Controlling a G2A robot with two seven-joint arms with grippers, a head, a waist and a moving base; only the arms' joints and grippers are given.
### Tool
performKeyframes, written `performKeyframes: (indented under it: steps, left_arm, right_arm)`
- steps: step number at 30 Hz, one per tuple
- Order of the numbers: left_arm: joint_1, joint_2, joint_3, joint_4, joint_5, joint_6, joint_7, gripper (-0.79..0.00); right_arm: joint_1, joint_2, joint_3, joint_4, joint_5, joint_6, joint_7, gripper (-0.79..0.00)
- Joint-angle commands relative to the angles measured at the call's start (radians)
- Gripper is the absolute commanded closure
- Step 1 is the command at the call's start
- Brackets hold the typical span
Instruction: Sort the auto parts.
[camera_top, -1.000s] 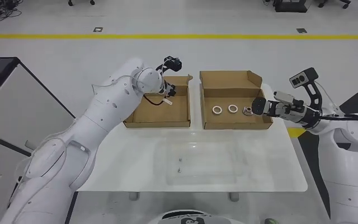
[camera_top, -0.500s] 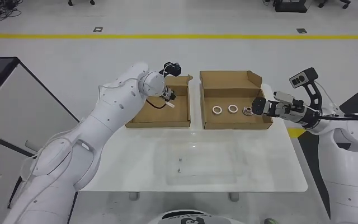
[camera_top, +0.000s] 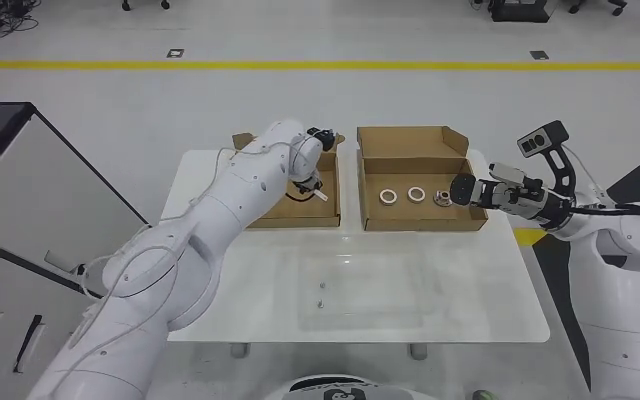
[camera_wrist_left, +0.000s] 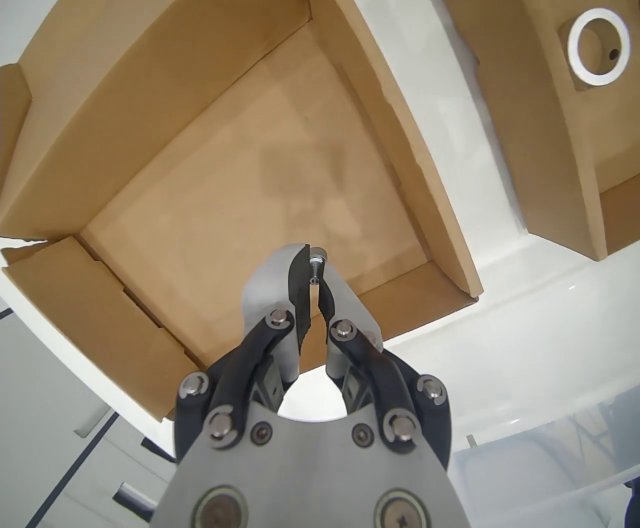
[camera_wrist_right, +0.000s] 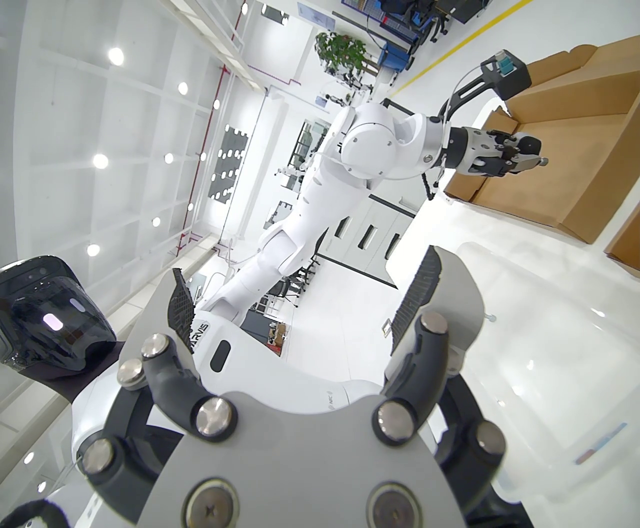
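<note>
1. Our left tool (camera_wrist_left: 311, 282) was pinching a small silver threaded screw (camera_wrist_left: 315, 264) at its very tips, above the floor of the left open brown cardboard box (camera_wrist_left: 240, 200).
2. We judged it best to lower first, then part the jaws gently away from the box walls, so the screw would not bounce out.
3. Our right tool (camera_wrist_right: 305, 272) was spread wide and held nothing. It was beside the right brown cardboard box (camera_top: 415, 222), where two small white rings (camera_top: 416, 194) and a silver flanged metal part lay.
</note>
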Motion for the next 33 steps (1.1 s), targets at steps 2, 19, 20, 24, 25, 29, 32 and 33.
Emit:
performKeyframes:
  steps: [2, 19, 20, 24, 25, 29, 32, 33]
  left_arm:
    - [-0.011, -0.043, 0.010, 0.083, -0.010, -0.009, 0.013, 0.000]
    - [-0.032, -0.142, 0.007, 0.255, -0.057, -0.036, 0.048, 0.000]
    - [-0.032, -0.142, 0.007, 0.255, -0.057, -0.036, 0.048, 0.000]
    - [-0.023, -0.141, 0.005, 0.257, -0.060, -0.036, 0.059, 0.000]
    - [-0.016, -0.139, 0.001, 0.263, -0.063, -0.034, 0.074, 0.000]
    - [0.004, -0.136, -0.015, 0.275, -0.074, -0.011, 0.106, 0.000]
    - [0.012, -0.136, -0.025, 0.284, -0.079, 0.000, 0.118, 0.000]
    - [0.014, -0.137, -0.029, 0.286, -0.083, 0.001, 0.121, 0.000]
  right_arm:
    - [0.000, 0.000, 0.000, 0.000, 0.000, 0.000, 0.000, -0.785]
    - [0.000, 0.000, 0.000, 0.000, 0.000, 0.000, 0.000, -0.785]
    - [0.000, 0.000, 0.000, 0.000, 0.000, 0.000, 0.000, -0.785]
    - [0.000, 0.000, 0.000, 0.000, 0.000, 0.000, 0.000, -0.785]
    - [0.000, 0.000, 0.000, 0.000, 0.000, 0.000, 0.000, -0.785]
    - [0.000, 0.000, 0.000, 0.000, 0.000, 0.000, 0.000, -0.785]
    - [0.000, 0.000, 0.000, 0.000, 0.000, 0.000, 0.000, -0.785]
    - [0.000, 0.000, 0.000, 0.000, 0.000, 0.000, 0.000, -0.785]
